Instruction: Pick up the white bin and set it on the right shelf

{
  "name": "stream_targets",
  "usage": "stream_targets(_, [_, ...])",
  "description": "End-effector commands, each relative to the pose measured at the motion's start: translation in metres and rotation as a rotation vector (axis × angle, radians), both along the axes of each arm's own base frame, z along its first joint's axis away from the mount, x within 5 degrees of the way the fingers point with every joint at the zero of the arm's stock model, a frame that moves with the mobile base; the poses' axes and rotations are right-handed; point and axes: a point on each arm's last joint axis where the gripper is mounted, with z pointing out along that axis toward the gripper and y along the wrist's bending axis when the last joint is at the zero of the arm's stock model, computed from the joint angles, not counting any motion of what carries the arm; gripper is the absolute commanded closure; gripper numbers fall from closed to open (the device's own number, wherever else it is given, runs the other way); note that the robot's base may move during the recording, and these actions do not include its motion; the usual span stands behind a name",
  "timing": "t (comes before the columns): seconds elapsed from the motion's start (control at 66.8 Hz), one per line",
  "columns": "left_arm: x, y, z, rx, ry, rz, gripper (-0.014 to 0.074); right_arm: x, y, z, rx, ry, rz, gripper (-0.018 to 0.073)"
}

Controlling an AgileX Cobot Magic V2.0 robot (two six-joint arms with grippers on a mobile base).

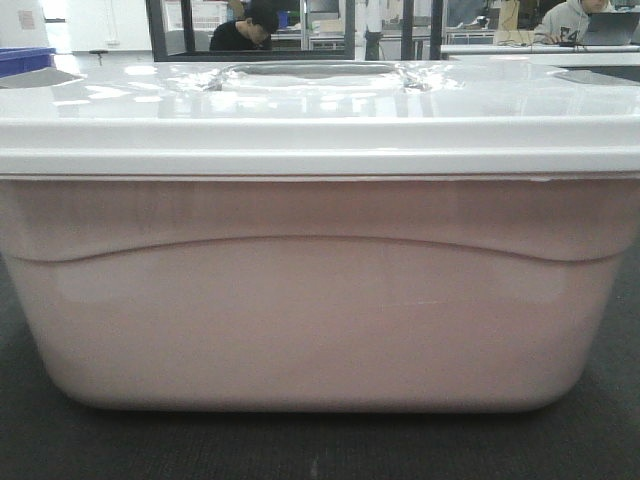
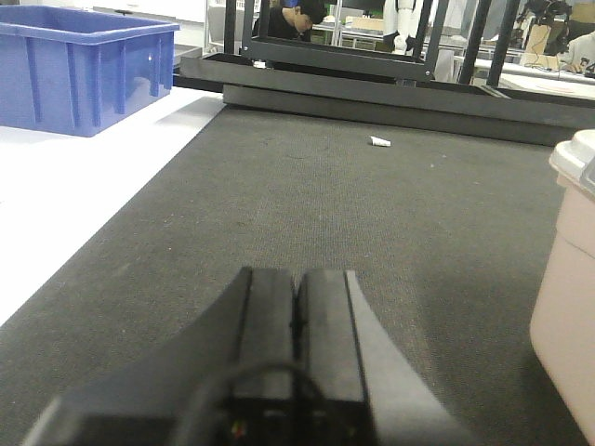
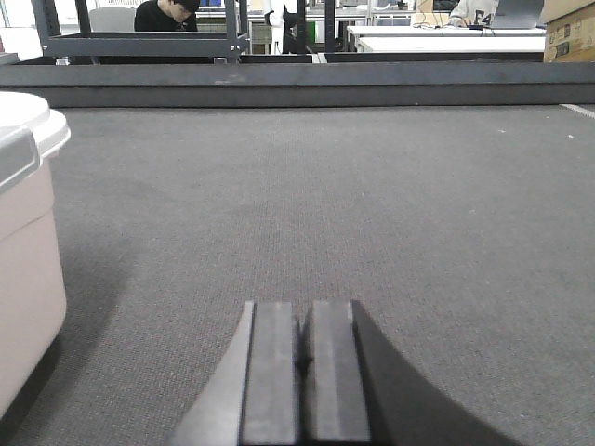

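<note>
Bin [image 1: 320, 300] fills the front view, lid on, ungripped. Left hand [image 2: 297, 321], clenched and empty, has it at 3 o'clock. Right hand [image 3: 303, 358], likewise clenched, has it at 9 o'clock; the approach seems in hand, and both must next open and flank it.

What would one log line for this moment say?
large pinkish-white plastic bin with white lid: on dark mat, untouched | left gripper: shut, empty | right gripper: shut, empty

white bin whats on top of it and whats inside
A glossy white lid sits shut on the white bin, with nothing resting on it. The contents cannot be seen: the lid covers the opening and the pinkish walls are cloudy.
</note>
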Motion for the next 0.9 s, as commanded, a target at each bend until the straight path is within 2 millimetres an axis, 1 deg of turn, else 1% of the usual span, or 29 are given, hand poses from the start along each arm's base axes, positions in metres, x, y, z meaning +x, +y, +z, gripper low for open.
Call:
stream_targets(0.0, [-0.0010,0.0009,0.0084,-0.007,-0.091,0.009,0.0715,-0.0016,-0.0006,0.0099,-0.013,-0.110,-0.007,0.0486])
stream_targets(0.883, [-0.0012,0.0012,0.0104,-0.007,-0.113,0.012,0.0715,-0.0016,-0.0006,0.0099,-0.013,-0.110,-0.007,0.0486])
